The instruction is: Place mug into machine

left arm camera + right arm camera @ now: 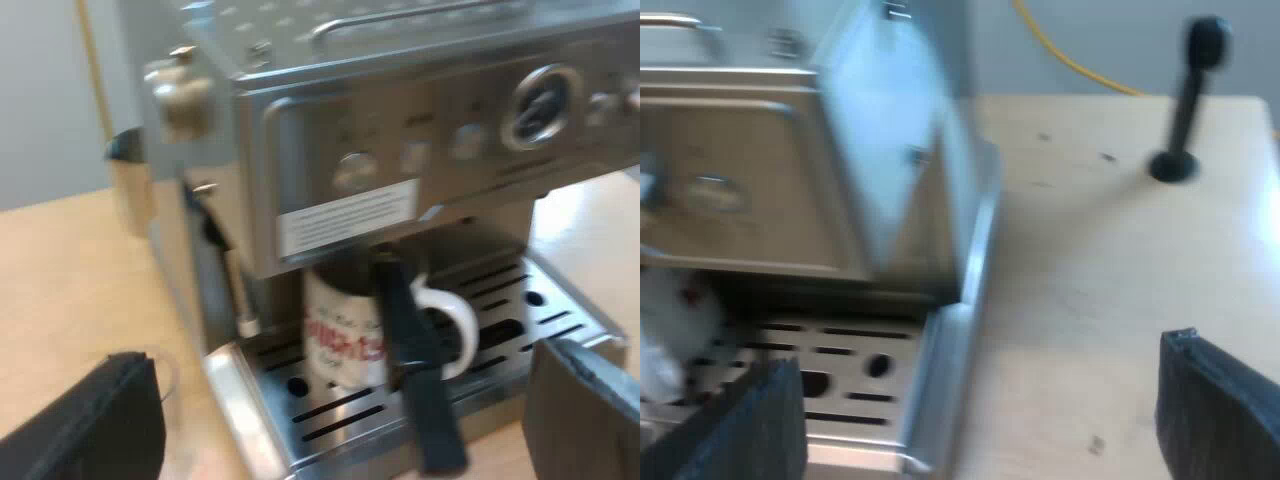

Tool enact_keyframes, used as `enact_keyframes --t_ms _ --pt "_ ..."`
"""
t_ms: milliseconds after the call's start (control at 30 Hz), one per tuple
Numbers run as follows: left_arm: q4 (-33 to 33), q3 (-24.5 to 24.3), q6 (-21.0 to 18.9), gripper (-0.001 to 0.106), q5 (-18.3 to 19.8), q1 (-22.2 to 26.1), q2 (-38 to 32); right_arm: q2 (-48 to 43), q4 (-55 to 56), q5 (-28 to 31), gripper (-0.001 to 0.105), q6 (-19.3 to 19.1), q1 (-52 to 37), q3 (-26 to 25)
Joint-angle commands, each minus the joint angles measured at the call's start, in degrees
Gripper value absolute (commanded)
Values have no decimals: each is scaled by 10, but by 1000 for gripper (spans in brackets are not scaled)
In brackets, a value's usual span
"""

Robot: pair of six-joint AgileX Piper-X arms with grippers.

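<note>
A white mug (345, 340) with red lettering stands upright on the drip tray (500, 290) of the steel espresso machine (400, 120), under its front. The holder's dark handle (415, 370) juts out across the mug, beside the mug's white loop. My left gripper (340, 430) hangs open just short of the tray's edge, apart from the mug, with nothing between its fingers. In the right wrist view the mug (675, 325) is a white blur on the tray (840, 375). My right gripper (985, 420) is open and empty over the tray's corner and the table.
A tamper with a black knob (1188, 100) stands on the wooden table (1100, 280), away from the machine's side (890, 140). A yellow cable (1070, 55) runs along the table's far edge. A steam knob (180, 95) sticks out at the machine's side.
</note>
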Motion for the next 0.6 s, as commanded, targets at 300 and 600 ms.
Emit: enact_keyframes --t_ms 300,600 --pt "72 -27 4 79 59 129 -14 -41 72 -95 72 -38 -144 -4" --pt "110 -27 29 79 72 140 -71 -62 77 -126 72 -38 -226 26"
